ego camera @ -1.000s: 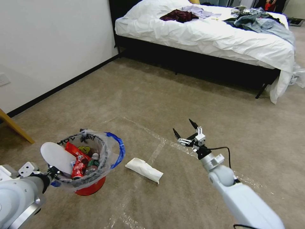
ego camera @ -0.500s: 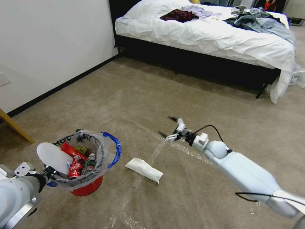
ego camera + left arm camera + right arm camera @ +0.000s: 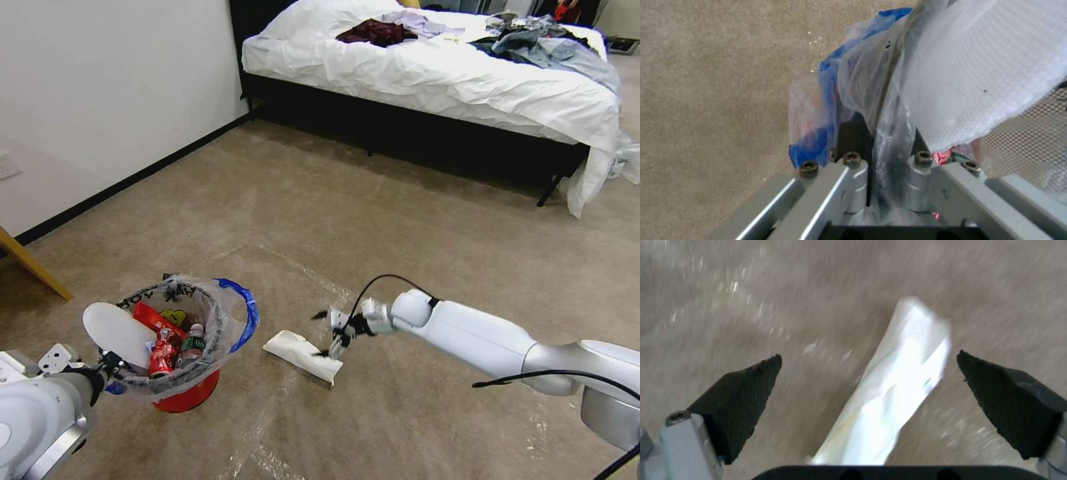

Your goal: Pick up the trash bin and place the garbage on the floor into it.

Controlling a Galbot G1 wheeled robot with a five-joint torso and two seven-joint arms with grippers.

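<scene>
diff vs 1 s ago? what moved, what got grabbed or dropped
The right gripper swung down and toward the robot's left, from raised above the carpet to the near end of the folded white paper, fingers open around it, nothing gripped. Unchanged: the left gripper stays clamped on the trash bin rim, bin lifted; the paper lies where it was.

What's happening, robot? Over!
Left gripper shut on trash bin rim, bin held. Right gripper open, jaws straddling white paper on floor. Nothing blocking it.
</scene>
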